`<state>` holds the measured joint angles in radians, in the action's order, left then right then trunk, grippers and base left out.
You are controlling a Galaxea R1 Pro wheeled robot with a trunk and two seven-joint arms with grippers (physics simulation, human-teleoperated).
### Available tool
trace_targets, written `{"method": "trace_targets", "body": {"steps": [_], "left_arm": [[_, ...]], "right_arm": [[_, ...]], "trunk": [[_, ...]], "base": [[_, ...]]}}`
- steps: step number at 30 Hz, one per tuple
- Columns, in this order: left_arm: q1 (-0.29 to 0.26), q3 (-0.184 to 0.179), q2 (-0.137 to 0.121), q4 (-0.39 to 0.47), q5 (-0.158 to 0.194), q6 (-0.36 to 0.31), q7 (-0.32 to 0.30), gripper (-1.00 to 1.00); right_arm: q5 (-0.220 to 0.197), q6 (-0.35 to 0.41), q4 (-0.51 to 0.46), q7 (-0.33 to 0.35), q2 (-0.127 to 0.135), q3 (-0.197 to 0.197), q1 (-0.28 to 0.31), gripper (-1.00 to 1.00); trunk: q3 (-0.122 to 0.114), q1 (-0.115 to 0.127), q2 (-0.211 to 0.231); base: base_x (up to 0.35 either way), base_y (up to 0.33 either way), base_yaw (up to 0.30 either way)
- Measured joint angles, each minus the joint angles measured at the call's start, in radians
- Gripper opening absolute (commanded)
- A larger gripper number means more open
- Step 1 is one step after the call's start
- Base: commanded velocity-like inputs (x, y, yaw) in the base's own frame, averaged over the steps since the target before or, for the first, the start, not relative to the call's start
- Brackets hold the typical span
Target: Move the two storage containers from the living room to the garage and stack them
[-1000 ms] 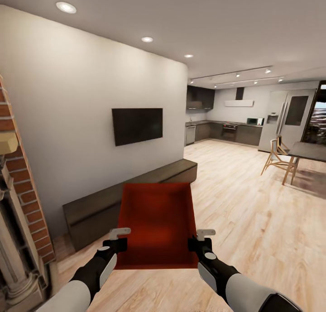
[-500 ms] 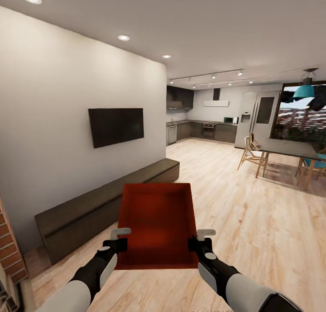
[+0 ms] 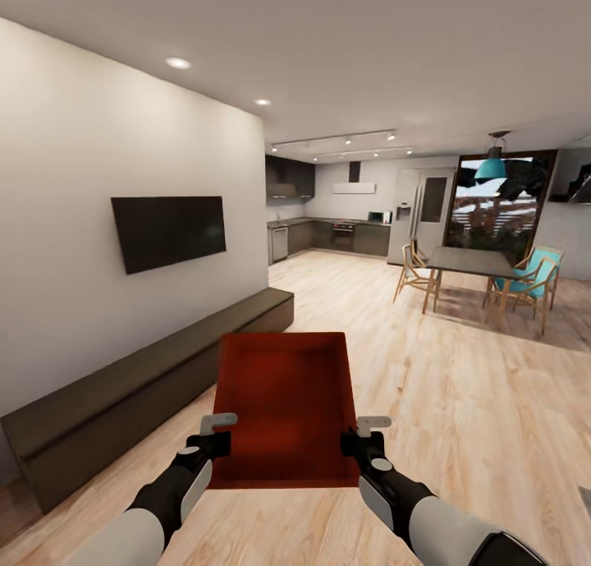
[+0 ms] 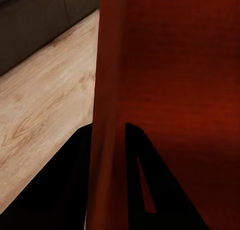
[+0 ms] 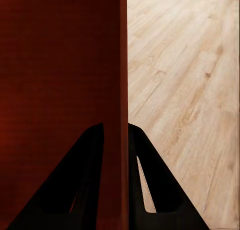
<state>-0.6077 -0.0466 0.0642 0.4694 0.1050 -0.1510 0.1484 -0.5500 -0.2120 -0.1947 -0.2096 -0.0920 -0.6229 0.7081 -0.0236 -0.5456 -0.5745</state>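
An orange-red storage container (image 3: pixel 283 406) is held level in the air in front of the robot, above the light wood plank floor (image 3: pixel 460 402) of the living room, open side up. The left gripper (image 3: pixel 215 434) is clamped on the container's left wall near the corner closest to the robot; in the left wrist view its two dark fingers (image 4: pixel 75 190) sit either side of that thin wall. The right gripper (image 3: pixel 361 436) is pinched the same way on the right wall, fingers (image 5: pixel 150 185) straddling it. Beside the container's left edge runs a long low dark bench (image 3: pixel 148 377) against the white wall, under a wall-mounted black TV (image 3: pixel 168 231). Farther off stand a dining table (image 3: pixel 468 262) with chairs and a dark kitchen.
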Motion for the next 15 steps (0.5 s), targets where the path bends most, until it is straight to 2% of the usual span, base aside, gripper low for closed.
{"method": "trace_targets", "body": {"steps": [15], "left_arm": [[0.000,-0.003,0.001,0.007,0.000,-0.003,0.004,-1.00]], "right_arm": [[0.000,0.000,-0.005,0.000,0.002,0.002,0.000,-1.00]], "trunk": [[-0.007,0.000,0.000]], "base": [[0.000,0.000,-0.286]]}}
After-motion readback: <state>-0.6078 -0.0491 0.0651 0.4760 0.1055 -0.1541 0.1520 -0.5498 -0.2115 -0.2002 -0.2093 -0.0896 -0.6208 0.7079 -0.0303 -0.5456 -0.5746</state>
